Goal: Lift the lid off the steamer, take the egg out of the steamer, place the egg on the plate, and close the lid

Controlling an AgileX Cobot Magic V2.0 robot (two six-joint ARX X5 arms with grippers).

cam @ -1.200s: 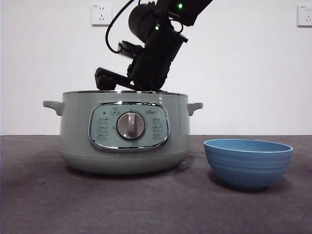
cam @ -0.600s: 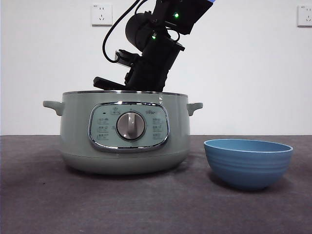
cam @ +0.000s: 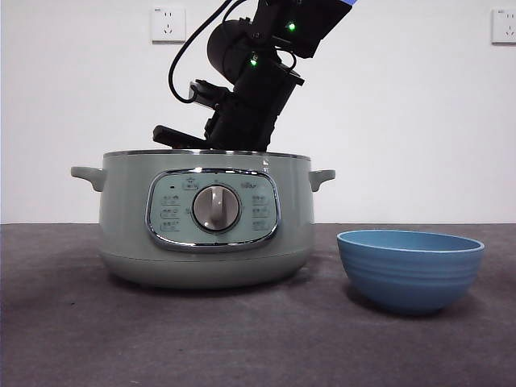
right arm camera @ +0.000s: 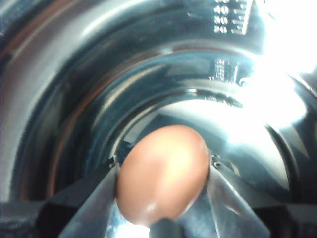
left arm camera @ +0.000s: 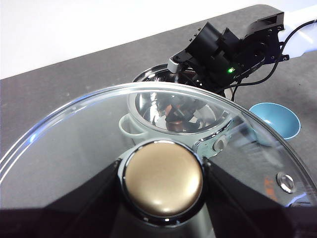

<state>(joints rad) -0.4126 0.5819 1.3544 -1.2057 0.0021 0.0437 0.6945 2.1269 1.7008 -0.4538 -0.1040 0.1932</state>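
The pale green steamer [cam: 205, 218] stands open on the table, left of centre. My left gripper [left arm camera: 162, 171] is shut on the round knob [left arm camera: 163, 191] of the glass lid [left arm camera: 84, 144] and holds it up in the air, away from the pot. My right gripper [right arm camera: 162, 173] is down inside the shiny steel pot, shut on the reddish-brown egg [right arm camera: 161, 163], one jaw on each side. In the front view the pot wall hides both the egg and the jaws; only the right arm [cam: 250, 89] shows above the rim. To the right of the steamer sits the blue plate [cam: 411, 270].
The steamer's side handles [cam: 322, 177] stick out at both ends. A gap of dark table [cam: 322, 322] separates the pot from the plate. A white wall with two sockets [cam: 168, 24] lies behind.
The right arm has sunk a little deeper into the pot over the last second. Steamer and plate have not moved.
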